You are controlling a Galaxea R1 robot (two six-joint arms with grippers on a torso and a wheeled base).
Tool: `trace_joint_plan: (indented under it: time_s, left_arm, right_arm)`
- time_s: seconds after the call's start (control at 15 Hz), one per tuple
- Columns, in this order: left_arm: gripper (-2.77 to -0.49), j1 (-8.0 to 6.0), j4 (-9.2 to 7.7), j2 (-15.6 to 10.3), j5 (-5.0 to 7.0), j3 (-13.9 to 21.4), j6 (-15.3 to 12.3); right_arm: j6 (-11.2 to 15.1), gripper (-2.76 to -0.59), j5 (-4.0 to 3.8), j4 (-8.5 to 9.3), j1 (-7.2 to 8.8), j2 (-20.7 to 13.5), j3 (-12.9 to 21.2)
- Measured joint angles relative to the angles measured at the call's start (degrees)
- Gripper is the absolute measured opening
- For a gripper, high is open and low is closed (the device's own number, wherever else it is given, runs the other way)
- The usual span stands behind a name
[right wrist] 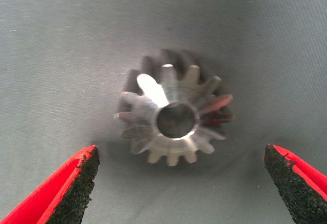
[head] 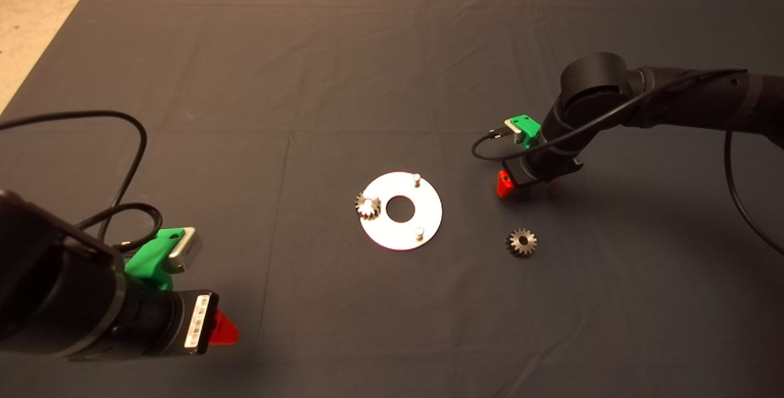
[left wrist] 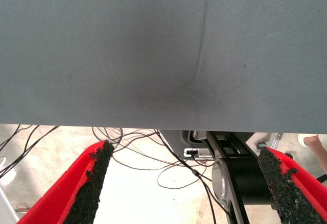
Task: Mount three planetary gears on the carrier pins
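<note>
Gear (right wrist: 173,114) lies under open right claw (right wrist: 179,183), visible overhead.

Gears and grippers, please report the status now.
Left gripper open, parked. Right gripper open over a gear. One gear on disc, another loose. Nothing blocking.

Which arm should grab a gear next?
Right. Its open tool already hangs over a gear lying on the mat, fingers either side. The left tool waits at the mat's near edge.
</note>
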Motion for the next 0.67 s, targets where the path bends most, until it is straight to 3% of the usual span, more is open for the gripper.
trace_joint_plan:
  time_s: [0.47,0.67]
  left_arm:
    - [-1.22,0.0,0.0,0.0,-0.02,0.0,0.0]
    - [-1.22,0.02,0.0,0.0,0.0,0.0,0.0]
  right_arm:
    - [0.5,-0.96,-0.05,0.8,0.18,-1.4,-2.6]
    - [0.5,-0.96,0.72,0.83,0.17,-1.3,-2.6]
